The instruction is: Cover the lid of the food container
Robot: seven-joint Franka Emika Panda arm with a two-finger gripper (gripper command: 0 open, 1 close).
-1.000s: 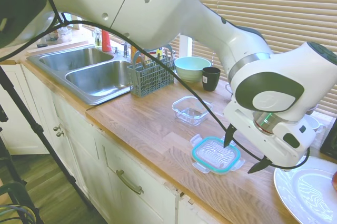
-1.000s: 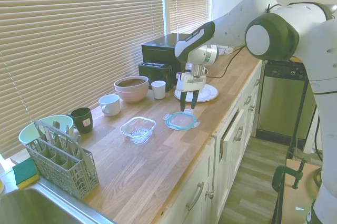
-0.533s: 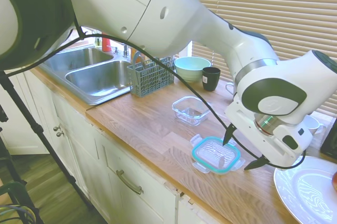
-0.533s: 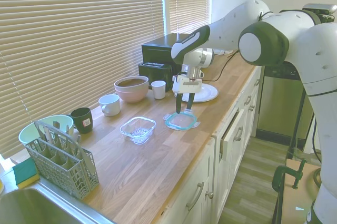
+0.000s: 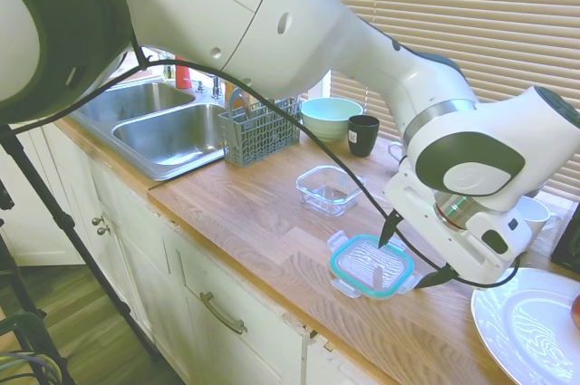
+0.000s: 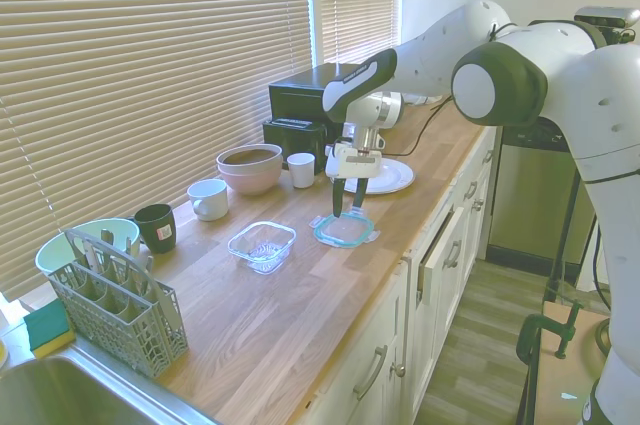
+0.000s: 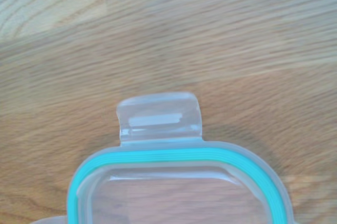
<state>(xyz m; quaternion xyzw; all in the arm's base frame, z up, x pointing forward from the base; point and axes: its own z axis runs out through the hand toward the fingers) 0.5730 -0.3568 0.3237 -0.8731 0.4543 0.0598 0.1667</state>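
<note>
The lid [image 5: 367, 264], clear with a teal rim and snap tabs, lies flat on the wooden counter near its front edge. It also shows as the lid [image 6: 346, 231] in the second exterior view, and the wrist view shows one tab and the teal rim of the lid [image 7: 174, 155] from close up. My gripper [image 5: 407, 259] hangs open just above the lid's plate-side half, one finger at each side, holding nothing; it appears again as the gripper [image 6: 346, 208]. The food container [image 5: 328, 189], a small clear glass dish, stands uncovered a short way towards the sink, also seen as the food container [image 6: 262, 245].
A white plate [image 5: 526, 329] lies just beyond the lid. Along the window stand a mint-green bowl [image 5: 330, 117], a black cup [image 5: 362, 134], a pink bowl [image 6: 250, 167], white mugs [image 6: 208, 198] and a black appliance [image 6: 310, 110]. A grey cutlery rack [image 5: 258, 129] borders the sink [image 5: 168, 131].
The gripper has shifted a little towards the food container. It stays open. Lid and container have not moved.
</note>
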